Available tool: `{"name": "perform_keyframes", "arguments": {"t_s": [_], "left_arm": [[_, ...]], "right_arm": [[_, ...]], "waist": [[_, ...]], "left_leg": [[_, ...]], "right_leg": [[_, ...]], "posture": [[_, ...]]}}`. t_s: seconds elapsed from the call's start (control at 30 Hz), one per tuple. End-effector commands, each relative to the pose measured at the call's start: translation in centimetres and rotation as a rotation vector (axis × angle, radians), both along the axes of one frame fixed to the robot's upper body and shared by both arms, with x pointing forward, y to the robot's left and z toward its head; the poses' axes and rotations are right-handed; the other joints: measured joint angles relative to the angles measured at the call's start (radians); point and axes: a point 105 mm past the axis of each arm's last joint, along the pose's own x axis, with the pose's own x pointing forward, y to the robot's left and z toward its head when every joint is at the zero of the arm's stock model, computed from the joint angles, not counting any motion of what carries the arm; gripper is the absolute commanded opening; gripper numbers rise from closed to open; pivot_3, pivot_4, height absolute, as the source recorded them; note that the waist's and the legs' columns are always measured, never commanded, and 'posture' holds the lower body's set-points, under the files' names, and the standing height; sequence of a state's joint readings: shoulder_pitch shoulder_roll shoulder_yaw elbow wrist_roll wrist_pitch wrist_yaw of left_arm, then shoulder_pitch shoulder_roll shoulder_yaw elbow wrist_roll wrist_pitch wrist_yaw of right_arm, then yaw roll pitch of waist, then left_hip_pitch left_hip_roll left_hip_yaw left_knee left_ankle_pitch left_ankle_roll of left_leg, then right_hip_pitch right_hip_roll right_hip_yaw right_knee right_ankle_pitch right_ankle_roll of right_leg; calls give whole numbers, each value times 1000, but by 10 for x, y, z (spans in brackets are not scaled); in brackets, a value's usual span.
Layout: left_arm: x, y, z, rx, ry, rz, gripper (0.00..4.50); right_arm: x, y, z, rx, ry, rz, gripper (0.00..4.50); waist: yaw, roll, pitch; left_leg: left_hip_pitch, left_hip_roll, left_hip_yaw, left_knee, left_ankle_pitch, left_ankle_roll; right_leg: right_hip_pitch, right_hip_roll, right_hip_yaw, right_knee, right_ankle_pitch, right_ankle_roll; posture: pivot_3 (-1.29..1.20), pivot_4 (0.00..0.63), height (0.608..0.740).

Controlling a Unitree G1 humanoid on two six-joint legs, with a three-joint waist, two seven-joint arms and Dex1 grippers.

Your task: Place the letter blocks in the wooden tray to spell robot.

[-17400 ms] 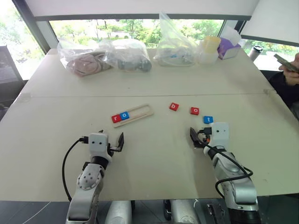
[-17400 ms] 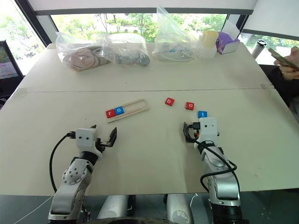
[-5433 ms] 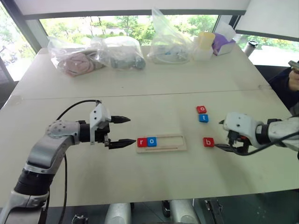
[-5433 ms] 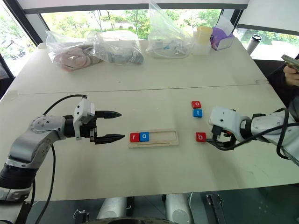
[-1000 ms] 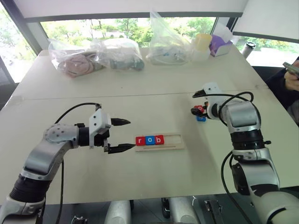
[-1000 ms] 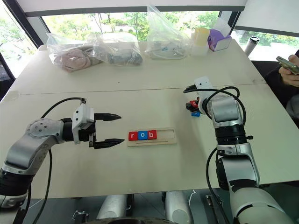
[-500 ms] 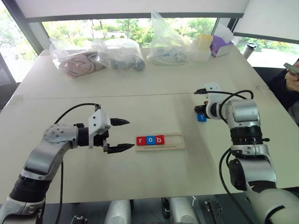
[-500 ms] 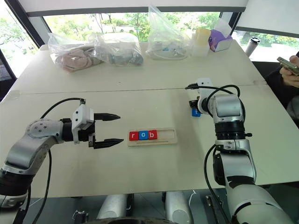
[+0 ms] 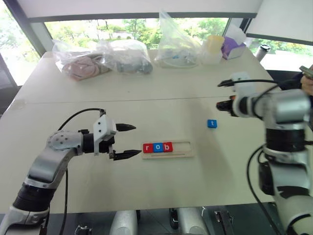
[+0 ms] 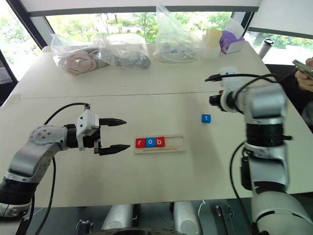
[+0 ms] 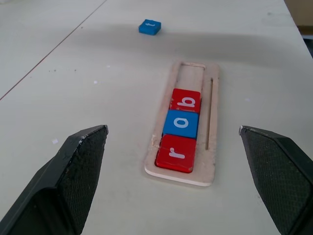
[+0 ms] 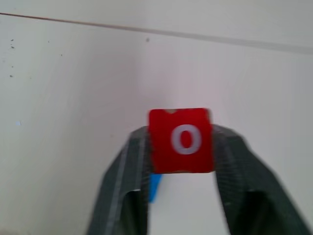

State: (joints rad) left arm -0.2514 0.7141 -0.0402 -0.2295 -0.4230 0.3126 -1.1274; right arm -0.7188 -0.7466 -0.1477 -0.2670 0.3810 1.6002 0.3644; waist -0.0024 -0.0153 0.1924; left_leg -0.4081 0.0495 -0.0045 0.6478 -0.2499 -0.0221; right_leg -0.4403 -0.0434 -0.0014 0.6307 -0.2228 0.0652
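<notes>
Left gripper (image 9: pixel 128 141): fingers stood wide apart and empty, level above the bench (image 9: pixel 161 196), just off the left end of the wooden tray (image 9: pixel 182 149); unchanged from a second before.
Wooden tray: lay flat on the bench near its middle, long axis running left to right across the head views, slot facing up. Seen from the left wrist, the long axis ran straight away from the open fingers.
Blocks in tray: red r (image 9: pixel 147 148), blue o (image 9: pixel 157 147), red b (image 9: pixel 167 147), side by side and touching, filling the left part of the slot; letters read upright from the robot's side. The two right-hand places were still bare.
Blue t (image 9: pixel 211 124): lay alone on the bench, well to the right of the tray and a little farther back, letter up.
What changed: a second before, the red o (image 12: pixel 181 140) sat on the bench touching the blue t. The right gripper (image 10: pixel 215 101) had since closed on it and lifted it clear, up and to the right.
Right gripper: fingers clamped on the red o by two opposite edges, the letter face showing toward the wrist camera.
Meaning for task: fourth letter was in hand; judged next, carry it left to the slot beside the b, then only t remains.
</notes>
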Motion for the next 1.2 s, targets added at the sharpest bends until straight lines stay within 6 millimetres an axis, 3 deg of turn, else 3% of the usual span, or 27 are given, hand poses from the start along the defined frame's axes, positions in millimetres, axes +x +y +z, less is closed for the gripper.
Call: {"name": "perform_keyframes", "arguments": {"t_s": [0.03, 0.13, 0.43, 0.73, 0.83, 0.93, 0.97, 1.1, 1.2], "left_arm": [[0, -3, 8, -7, -42, -29, 4500], [1, -3, 11, -13, -43, -46, 4500], [7, -5, 17, -11, -58, -79, 4500], [6, -9, 17, -18, -59, -80, 4500], [5, -10, 18, -21, -60, -75, 4500], [5, -11, 18, -24, -62, -70, 4500], [5, -12, 18, -24, -63, -67, 4500], [6, -13, 19, -29, -66, -61, 4500], [7, -14, 20, -32, -69, -59, 4500]], "right_arm": [[-26, 9, -13, 28, 25, 80, 1134], [-41, 8, -29, 46, 63, 66, 1134], [-59, 18, -69, 139, 181, -39, 1134], [-66, 30, -75, 195, 262, -157, 1134], [-68, 34, -75, 185, 279, -160, 2615], [-67, 31, -69, 147, 267, -143, 4162], [-66, 31, -64, 123, 263, -112, 4475], [-65, 39, -38, -66, 203, 158, 4475], [-63, 35, -23, -278, 101, 361, 4475]], "waist": [[-5, 0, 0], [-18, 0, 0], [-12, 0, 0], [-15, 0, 0], [-15, 0, 0], [-15, 0, 0], [-15, 0, 0], [-16, 0, 0], [-8, 1, 0]], "left_leg": [[0, 0, 0, 0, 0, 0], [0, 0, 2, 2, 0, 0], [2, 0, 0, 3, 0, 0], [1, 0, 2, 2, 0, 0], [1, 1, 0, 3, 0, 0], [1, 1, 1, 3, 0, 0], [1, 1, 1, 3, 0, 0], [1, 1, 2, 3, 0, 0], [1, 2, 1, 2, 0, 0]], "right_leg": [[0, 0, 0, 0, 0, 0], [0, 0, 2, 0, 0, -1], [1, 3, 4, 1, 3, -4], [0, 4, 8, 0, 2, -2], [0, 16, 24, 0, 1, -1], [0, 17, 26, 0, 1, -1], [0, 17, 27, 0, 1, -1], [-1, 17, 29, 0, 1, -1], [-3, 18, 28, 0, 0, 0]], "posture": [[0, 150, 740], [0, 150, 740], [0, 150, 740], [0, 150, 740], [0, 150, 740], [0, 150, 740], [0, 150, 740], [0, 150, 740], [0, 150, 740]]}}
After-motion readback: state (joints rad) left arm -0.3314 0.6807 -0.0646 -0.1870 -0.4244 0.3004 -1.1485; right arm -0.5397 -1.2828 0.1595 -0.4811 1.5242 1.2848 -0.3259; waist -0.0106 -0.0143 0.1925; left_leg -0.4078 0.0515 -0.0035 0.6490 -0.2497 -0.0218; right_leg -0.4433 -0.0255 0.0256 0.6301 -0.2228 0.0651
